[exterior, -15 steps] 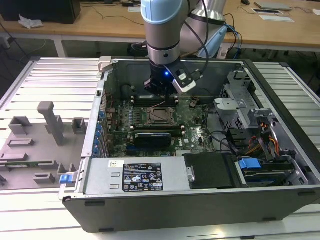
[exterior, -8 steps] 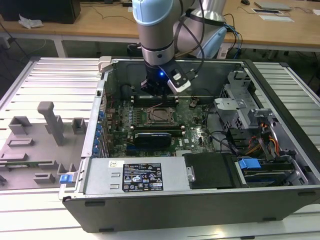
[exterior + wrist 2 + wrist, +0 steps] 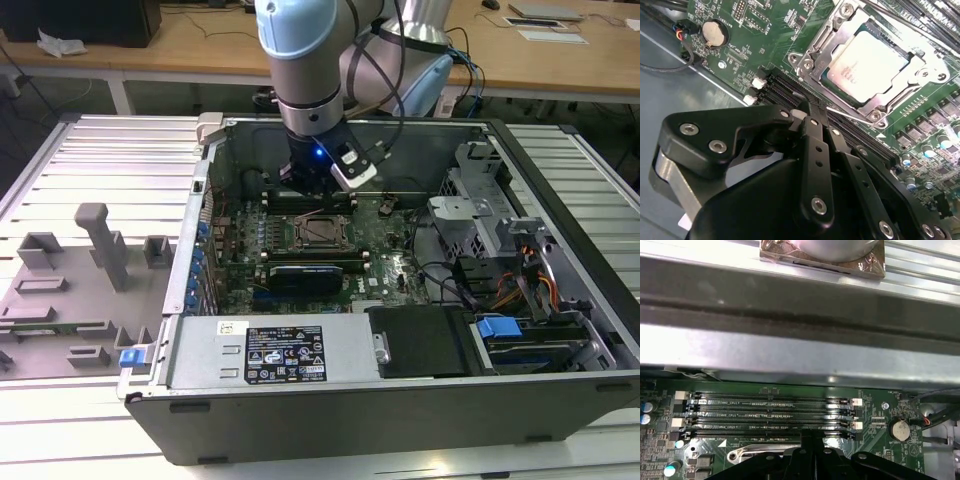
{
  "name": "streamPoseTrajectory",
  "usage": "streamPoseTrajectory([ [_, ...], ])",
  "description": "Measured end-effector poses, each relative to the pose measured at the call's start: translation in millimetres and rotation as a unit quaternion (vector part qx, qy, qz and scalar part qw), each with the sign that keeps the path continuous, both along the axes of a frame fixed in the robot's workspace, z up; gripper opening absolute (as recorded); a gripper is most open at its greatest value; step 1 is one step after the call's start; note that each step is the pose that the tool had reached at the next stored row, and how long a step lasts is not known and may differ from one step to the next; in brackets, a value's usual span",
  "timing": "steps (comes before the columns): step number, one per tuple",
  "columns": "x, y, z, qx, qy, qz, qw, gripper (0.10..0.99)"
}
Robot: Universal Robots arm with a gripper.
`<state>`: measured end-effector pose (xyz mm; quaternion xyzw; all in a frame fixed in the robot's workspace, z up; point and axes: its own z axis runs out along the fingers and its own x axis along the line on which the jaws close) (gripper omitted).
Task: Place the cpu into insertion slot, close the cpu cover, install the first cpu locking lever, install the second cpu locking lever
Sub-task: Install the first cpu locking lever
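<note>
The cpu (image 3: 867,65) is seated under the lowered cpu cover (image 3: 816,54).
The gripper (image 3: 809,111) is clenched beside the locking lever (image 3: 855,116); the wire is judged stiff, springy, best gripped near its end.

Exterior view high, off the arm (image 3: 310,60), looking down into the open case (image 3: 400,420) on the table (image 3: 90,160), both wrist views close over the motherboard (image 3: 740,60), second facing the socket (image 3: 815,55), first facing the case wall (image 3: 790,355), sharing memory slots (image 3: 770,412), coin battery (image 3: 900,429)
</note>
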<state>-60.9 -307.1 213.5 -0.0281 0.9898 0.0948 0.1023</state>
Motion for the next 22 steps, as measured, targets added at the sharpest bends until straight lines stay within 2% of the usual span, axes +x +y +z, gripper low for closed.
streamPoseTrajectory([
  [3, 0.0, 1.0, -0.3, -0.0004, -0.0003, -0.001, 1.0, 0.106],
  [7, 0.0, 1.0, -1.6, -0.0006, -0.0003, -0.031, 0.9995, 0.106],
  [14, 0.0, 2.8, -2.8, -0.0006, -0.0003, -0.058, 0.9983, 0.106],
  [22, -0.1, 5.9, -2.9, -0.0006, -0.0002, -0.064, 0.9979, 0.106],
])
